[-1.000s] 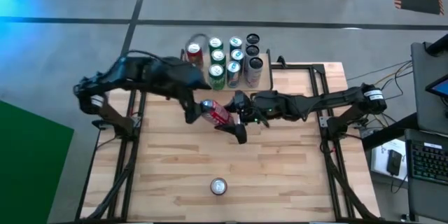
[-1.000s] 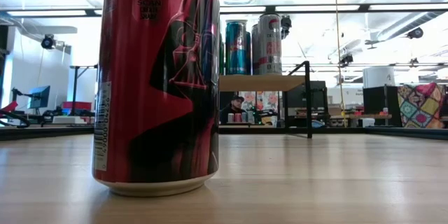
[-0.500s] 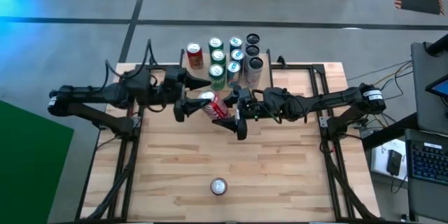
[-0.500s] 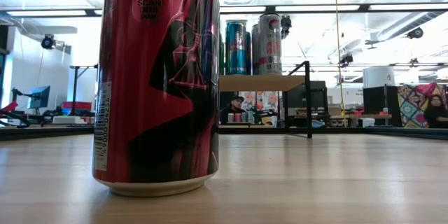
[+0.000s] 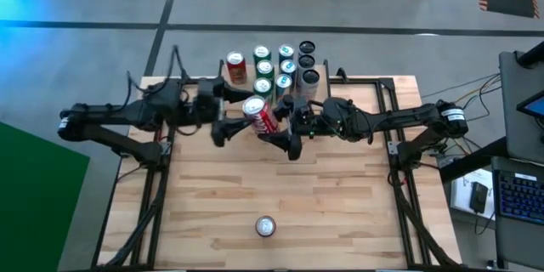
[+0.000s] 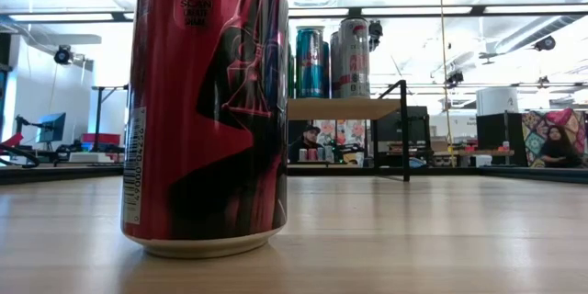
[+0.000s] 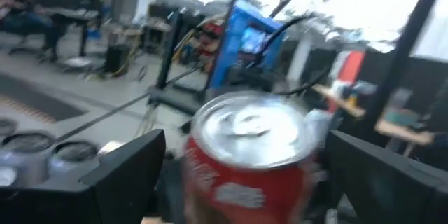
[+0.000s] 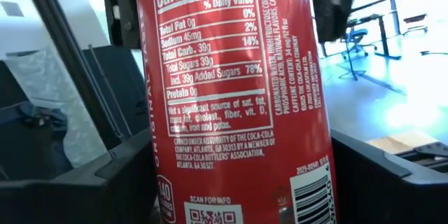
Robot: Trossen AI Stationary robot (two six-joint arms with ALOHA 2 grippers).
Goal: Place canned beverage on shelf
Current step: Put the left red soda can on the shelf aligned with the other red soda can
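Can (image 5: 260, 116), red, is held tilted above the table between the right gripper (image 5: 287, 132), clamped on its body, and the left gripper (image 5: 223, 116), whose jaws stand wide by its top. Shelf (image 5: 326, 93) lies just beyond, nearer the right arm.

Red can (image 7: 248, 157) sits centre frame btwn the left claw (image 7: 245, 175)'s two dark fingers (image 7: 119, 178), silver lid w/ pull tab facing the camera, white script on the red side. Fingers stand apart, one each side of the can, gaps visible, not touching it. Several more can tops (image 7: 70, 155) off to one side. Background blurred: blue box w/ cables, black frame posts, grey floor.
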